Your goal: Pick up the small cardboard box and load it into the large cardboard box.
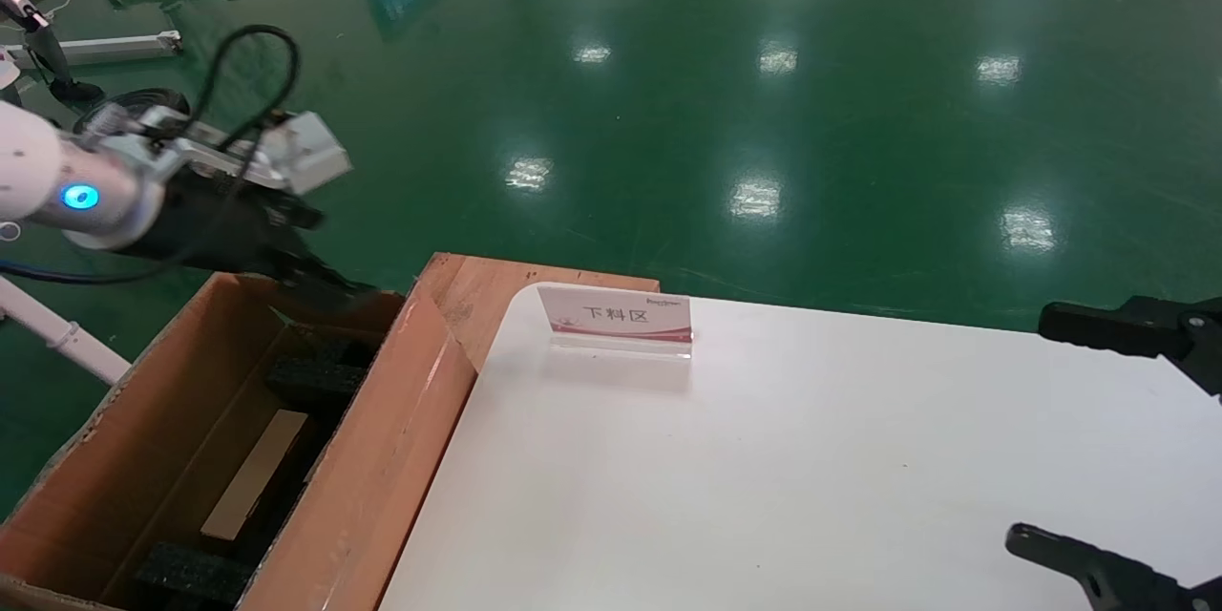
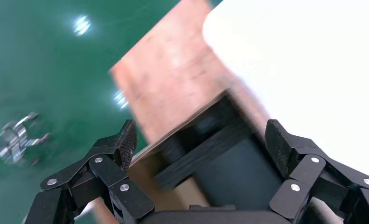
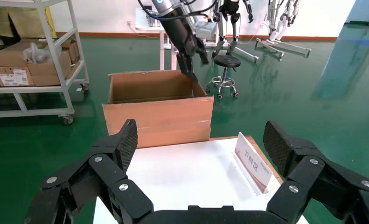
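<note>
I can't pick out the small cardboard box for certain; a pale tan slab lying lengthwise on the floor of the large cardboard box [image 1: 382,458] may be it. My left gripper [image 2: 201,144] hangs wide and empty over that carton's far corner, nearer than my right gripper [image 3: 198,149], spread empty above the white table [image 1: 811,477]. Green floor [image 1: 764,67] beyond.

glossy green floor [image 1: 764,67], white table [image 1: 811,477]
</note>
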Motion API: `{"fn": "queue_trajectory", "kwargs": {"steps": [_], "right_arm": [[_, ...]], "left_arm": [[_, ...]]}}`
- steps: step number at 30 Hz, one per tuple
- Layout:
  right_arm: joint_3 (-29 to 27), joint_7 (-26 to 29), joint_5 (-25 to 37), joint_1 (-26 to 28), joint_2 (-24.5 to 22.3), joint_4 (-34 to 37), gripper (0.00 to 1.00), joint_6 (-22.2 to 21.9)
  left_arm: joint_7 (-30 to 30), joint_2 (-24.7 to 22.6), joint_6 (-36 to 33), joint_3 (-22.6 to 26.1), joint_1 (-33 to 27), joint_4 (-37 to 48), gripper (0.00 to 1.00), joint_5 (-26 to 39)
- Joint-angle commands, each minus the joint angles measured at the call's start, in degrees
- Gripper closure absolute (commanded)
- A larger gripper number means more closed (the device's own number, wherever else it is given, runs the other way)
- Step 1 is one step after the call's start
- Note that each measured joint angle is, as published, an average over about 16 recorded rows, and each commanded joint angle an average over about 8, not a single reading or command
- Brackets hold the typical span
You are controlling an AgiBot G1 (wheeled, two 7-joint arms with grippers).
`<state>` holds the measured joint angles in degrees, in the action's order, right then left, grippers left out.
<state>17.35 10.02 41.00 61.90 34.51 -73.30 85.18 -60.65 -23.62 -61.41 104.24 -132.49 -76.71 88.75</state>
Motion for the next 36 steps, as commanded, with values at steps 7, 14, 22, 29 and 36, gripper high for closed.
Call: {"fn": "queue_trajectory", "kwargs": {"steps": [7,14,22,29,36], "right_arm": [[-0.02,0.01,0.02,-0.01,0.01,0.01,0.00,-0.01],[-0.17,0.08,0.12,-0.05,0.06,-0.02,0.00,0.04],[-0.34,0.18,0.23,-0.10,0.13,-0.06,0.00,0.11],[-0.50,0.27,0.33,-0.14,0.19,-0.10,0.00,0.18],[-0.63,0.35,0.42,-0.17,0.24,-0.13,0.00,0.23]], "left_arm": [[8.13,-1.86,-3.96,-14.38,11.56,0.51,0.00,-7.64],[15.29,-3.49,-7.44,-27.03,21.73,0.96,0.00,-14.37],[23.44,-5.35,-11.41,-41.43,33.31,1.47,0.00,-22.02],[30.58,-6.99,-14.88,-54.06,43.47,1.92,0.00,-28.74],[36.75,-8.40,-17.89,-64.97,52.23,2.31,0.00,-34.53]]}}
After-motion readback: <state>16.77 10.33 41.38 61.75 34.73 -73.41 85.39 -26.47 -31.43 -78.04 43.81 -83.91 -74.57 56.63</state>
